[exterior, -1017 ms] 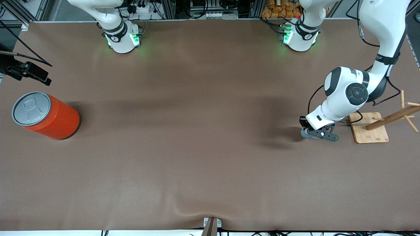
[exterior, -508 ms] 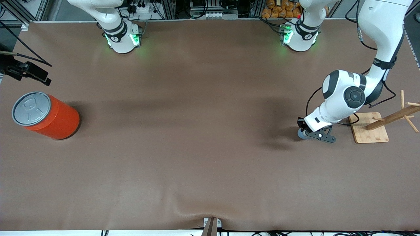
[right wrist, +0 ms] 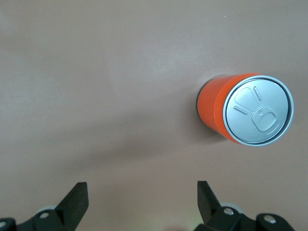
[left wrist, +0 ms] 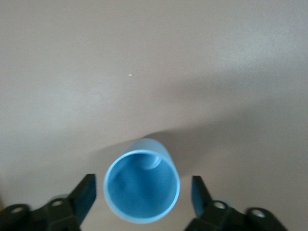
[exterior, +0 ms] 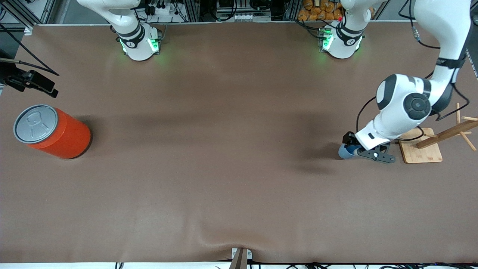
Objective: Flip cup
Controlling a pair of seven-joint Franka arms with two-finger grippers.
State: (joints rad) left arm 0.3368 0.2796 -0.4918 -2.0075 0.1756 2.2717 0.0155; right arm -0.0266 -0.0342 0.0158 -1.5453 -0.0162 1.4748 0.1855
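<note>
The small light-blue cup rests on the brown table toward the left arm's end, next to the wooden rack's base. In the left wrist view the cup turns its darker blue inside toward the camera. My left gripper is low at the cup and open; its black fingers stand on either side of the rim with a gap at each. My right gripper is open and empty, high over the table by the orange can.
A big orange can with a grey lid stands toward the right arm's end of the table, also in the right wrist view as the orange can. A wooden peg rack on a board stands close beside the left arm.
The left gripper has opened and let go of the cup, which stays on the table. The left arm's wrist has shifted slightly toward the rack. The right arm has not moved.
</note>
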